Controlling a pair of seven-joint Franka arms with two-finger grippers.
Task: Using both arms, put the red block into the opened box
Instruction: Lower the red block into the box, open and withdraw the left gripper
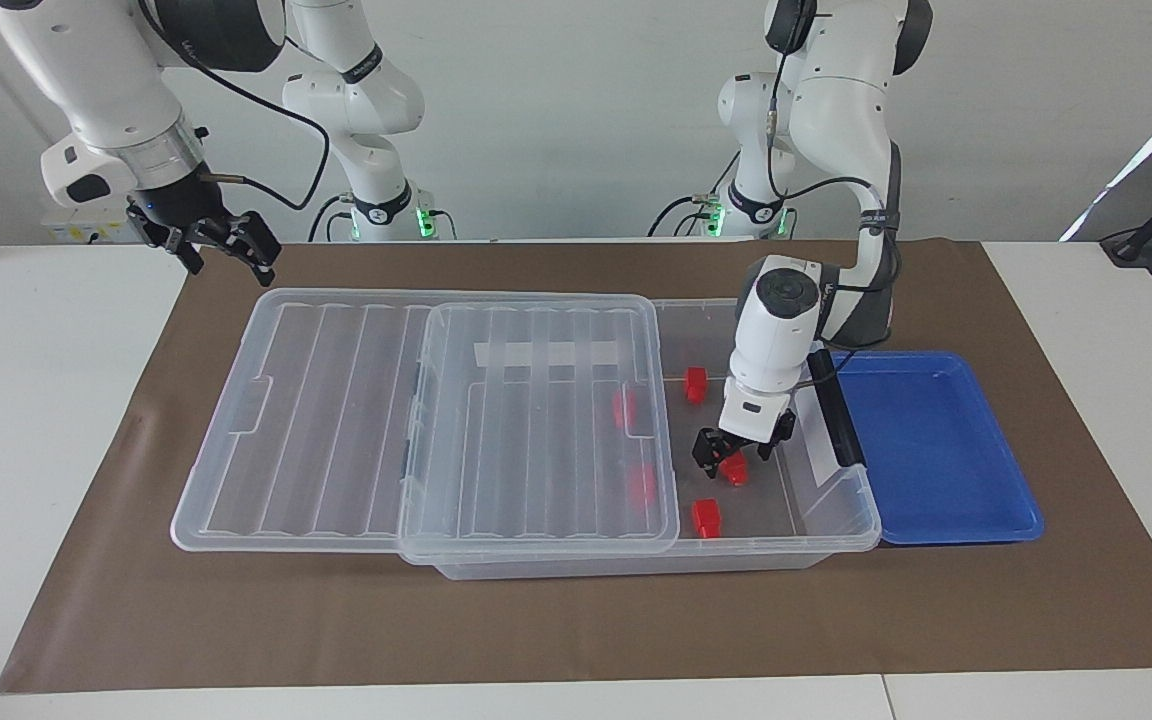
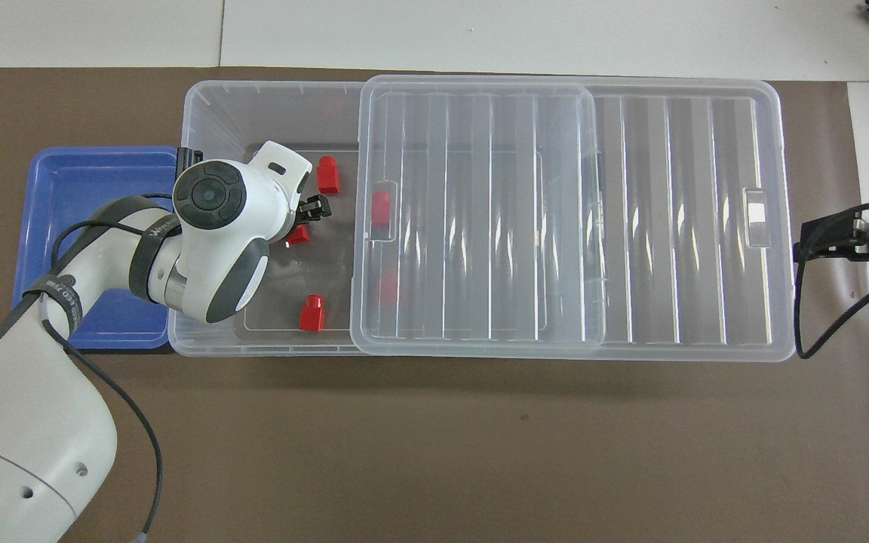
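The clear box stands with its ribbed lid slid toward the right arm's end, leaving the left arm's end uncovered. My left gripper is down inside that uncovered part, open. A red block lies on the box floor just under its spread fingers, free of them. Two more red blocks lie loose on the floor. Others show through the lid. My right gripper hangs open past the lid's end, holding nothing.
A flat blue tray sits against the box at the left arm's end. A black clip handle lies on the box rim beside the left gripper. Brown paper covers the table. The bases of my two arms stand at the back.
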